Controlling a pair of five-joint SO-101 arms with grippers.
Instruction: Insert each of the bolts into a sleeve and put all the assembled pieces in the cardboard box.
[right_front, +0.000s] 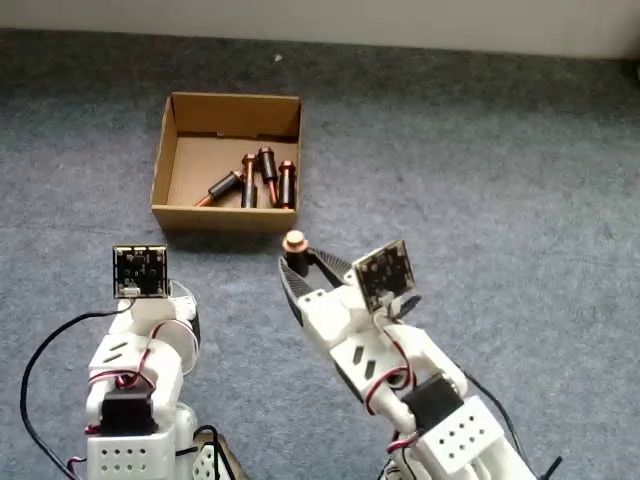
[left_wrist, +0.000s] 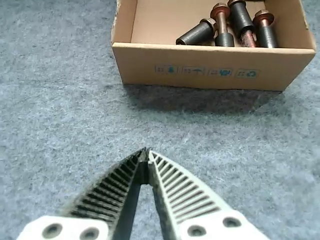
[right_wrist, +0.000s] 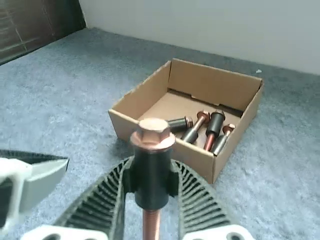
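Grey carpet (right_front: 480, 170) covers the bench, with a pale wall along its far edge. A small light scrap (right_front: 278, 58) lies on the carpet beyond the cardboard box (right_front: 225, 215), which sits open-topped ahead of both arms. The box's near wall stands between each tool and the pieces inside.

The left arm is drawn back low. Its left tool (left_wrist: 146, 155) points at the box's near wall (left_wrist: 210, 65) from a short way off, with its ribbed fingers pressed together at the tips and nothing between them. A black cable (right_front: 40, 360) loops beside this arm's base.

The right arm reaches forward and slightly toward the box. Its right tool (right_front: 297, 258) is just short of the box's near right corner. It pinches the dark sleeve (right_wrist: 151, 175) of one assembled piece, held upright, with the copper bolt (right_wrist: 152, 134) head on top and the shank showing below the sleeve.

Four assembled pieces (right_front: 257, 180) lie in the box, clustered toward its right side: one slanted and three roughly side by side. Each is a copper bolt in a dark sleeve. With the one in the right tool, that makes five in all.
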